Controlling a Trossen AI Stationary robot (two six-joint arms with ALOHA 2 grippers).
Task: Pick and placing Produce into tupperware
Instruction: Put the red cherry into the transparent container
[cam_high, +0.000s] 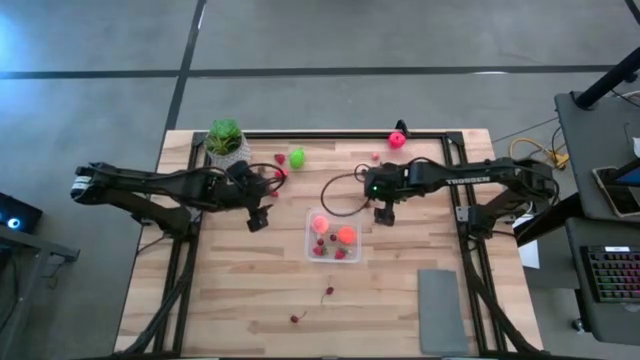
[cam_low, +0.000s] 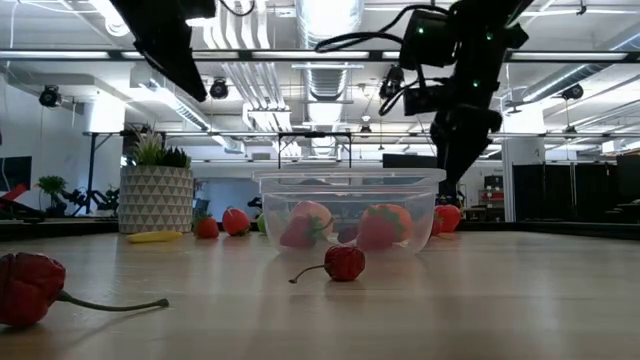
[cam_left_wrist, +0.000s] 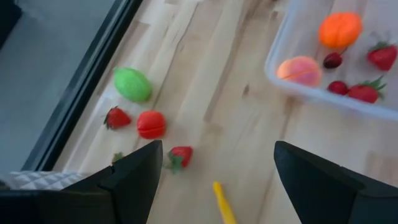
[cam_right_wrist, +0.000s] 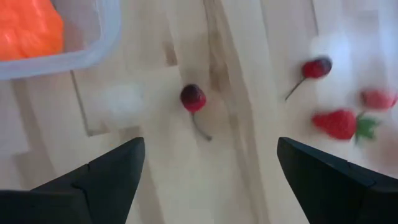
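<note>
Dark right hand (cam_high: 384, 213) and left hand (cam_high: 258, 220) hang open, seemingly empty, beside tupperware (cam_high: 333, 257).

Grey concrete floor (cam_high: 90, 60) around the table; exposed ceiling ducts (cam_low: 330, 20) overhead.

One tupperware (cam_high: 334, 236), one potted plant (cam_high: 226, 141), two arms (cam_high: 160, 185)
</note>
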